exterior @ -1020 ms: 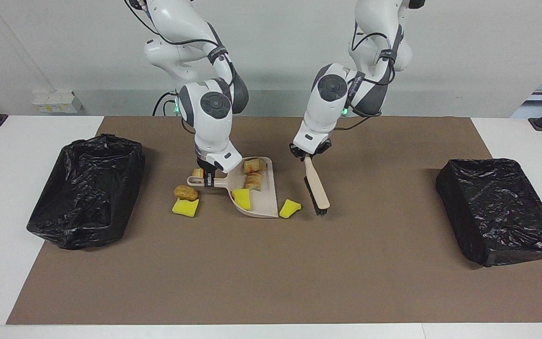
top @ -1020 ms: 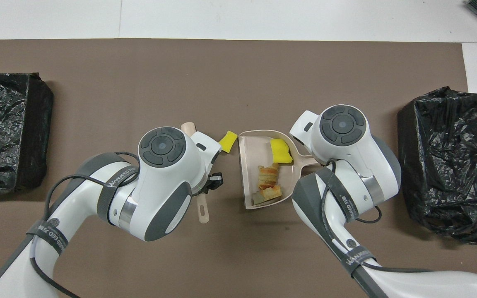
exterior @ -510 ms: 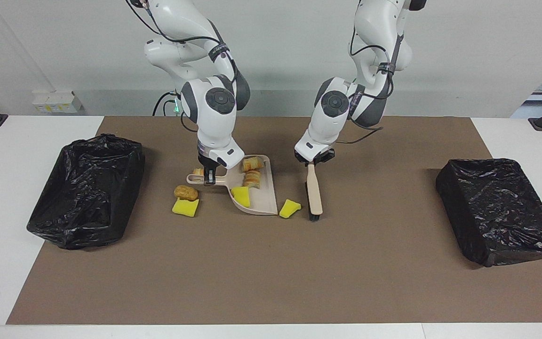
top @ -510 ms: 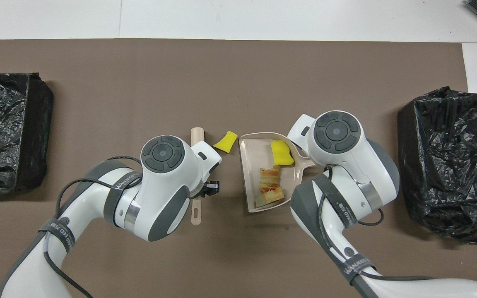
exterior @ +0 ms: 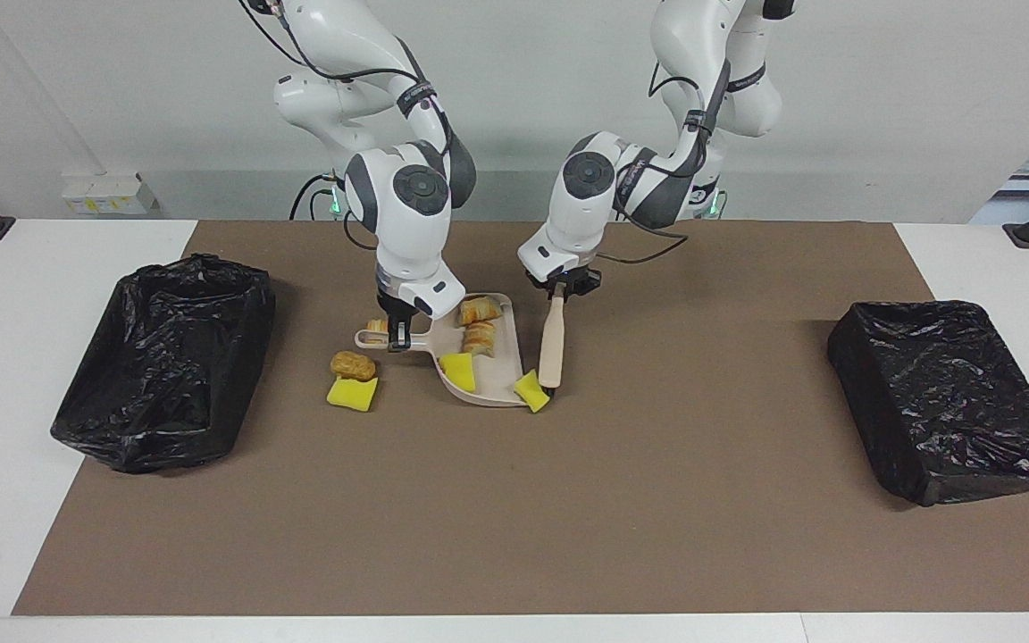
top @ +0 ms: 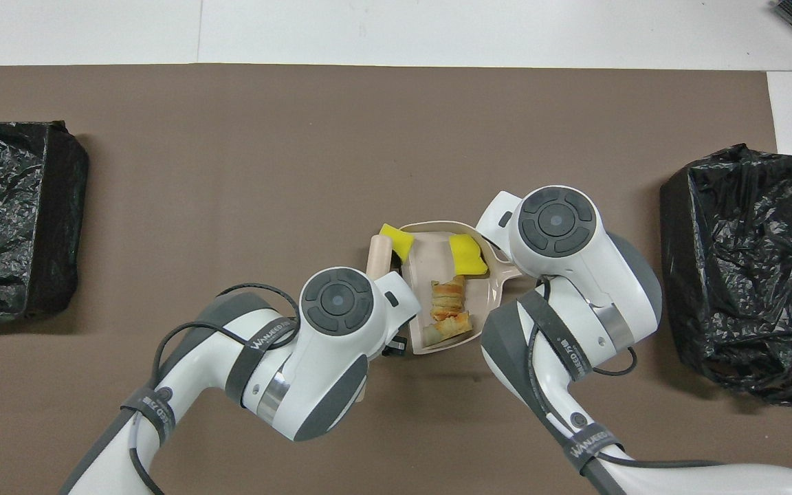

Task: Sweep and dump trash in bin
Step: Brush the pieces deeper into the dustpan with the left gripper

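Step in hand: brushing a yellow sponge chunk (exterior: 531,390) over the lip of the dustpan (exterior: 501,375)
Left tool (exterior: 562,289): clamped on the brush (exterior: 552,344) by the handle's upper end; brush head down on the surface, touching the chunk at the pan's open edge
Right tool (exterior: 397,336): closed on the dustpan handle (exterior: 370,339), pan flat on the surface
Trash in pan: one yellow chunk (exterior: 458,372) and pastry pieces (exterior: 480,325)
Trash outside pan: a pastry piece (exterior: 352,364) on a yellow chunk (exterior: 352,393), beside the handle toward the right arm's end; another scrap (exterior: 376,327) partly hidden at the right tool
Bins: lined bin (exterior: 162,357) at the right arm's end, second bin (exterior: 948,397) at the left arm's end
Advice: keep bristles low and stroke straight into the pan; hold the pan's lip pressed down so the chunk cannot slip under; judged roughly half swept
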Robot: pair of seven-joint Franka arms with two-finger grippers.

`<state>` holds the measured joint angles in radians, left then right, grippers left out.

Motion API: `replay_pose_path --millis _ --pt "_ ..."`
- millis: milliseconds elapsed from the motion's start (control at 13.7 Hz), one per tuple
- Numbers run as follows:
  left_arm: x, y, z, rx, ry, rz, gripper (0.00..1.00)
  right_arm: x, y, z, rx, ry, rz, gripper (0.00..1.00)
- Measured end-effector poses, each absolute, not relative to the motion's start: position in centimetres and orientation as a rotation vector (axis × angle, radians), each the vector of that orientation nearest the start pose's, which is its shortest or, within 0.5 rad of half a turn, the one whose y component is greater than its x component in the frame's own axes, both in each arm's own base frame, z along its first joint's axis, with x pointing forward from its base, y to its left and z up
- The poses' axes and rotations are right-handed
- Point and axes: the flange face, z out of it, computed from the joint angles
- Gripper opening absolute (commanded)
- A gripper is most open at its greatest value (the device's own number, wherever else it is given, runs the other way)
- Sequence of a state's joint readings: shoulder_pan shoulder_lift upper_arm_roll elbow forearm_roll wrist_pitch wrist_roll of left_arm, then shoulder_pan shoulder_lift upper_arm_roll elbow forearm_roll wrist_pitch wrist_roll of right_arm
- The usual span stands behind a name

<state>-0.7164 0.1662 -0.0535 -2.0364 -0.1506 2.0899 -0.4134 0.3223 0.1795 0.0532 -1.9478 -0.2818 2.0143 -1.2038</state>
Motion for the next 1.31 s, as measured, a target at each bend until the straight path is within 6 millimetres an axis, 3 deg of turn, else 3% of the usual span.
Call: replay_pose_path --millis 291,583,874,1311 --pt "37.7 -42.6 36.4 -3.149 0.451 0.255 0.00 54.9 19.8 38.2 1.934 2.234 -0.294 0.00" --pt "36.3 -44.1 37.8 -3.162 0.450 0.229 0.00 54.9 19.7 38.1 1.935 2.233 -0.296 0.00" --pt "36.9 -43.7 39.2 -3.169 0.419 0.224 0.00 54.9 19.6 38.1 1.936 2.233 -0.297 0.00" --pt "38.7 -40.8 45.3 -3.201 0.344 0.197 0.00 54.9 19.6 38.0 1.937 2.233 -0.300 0.00"
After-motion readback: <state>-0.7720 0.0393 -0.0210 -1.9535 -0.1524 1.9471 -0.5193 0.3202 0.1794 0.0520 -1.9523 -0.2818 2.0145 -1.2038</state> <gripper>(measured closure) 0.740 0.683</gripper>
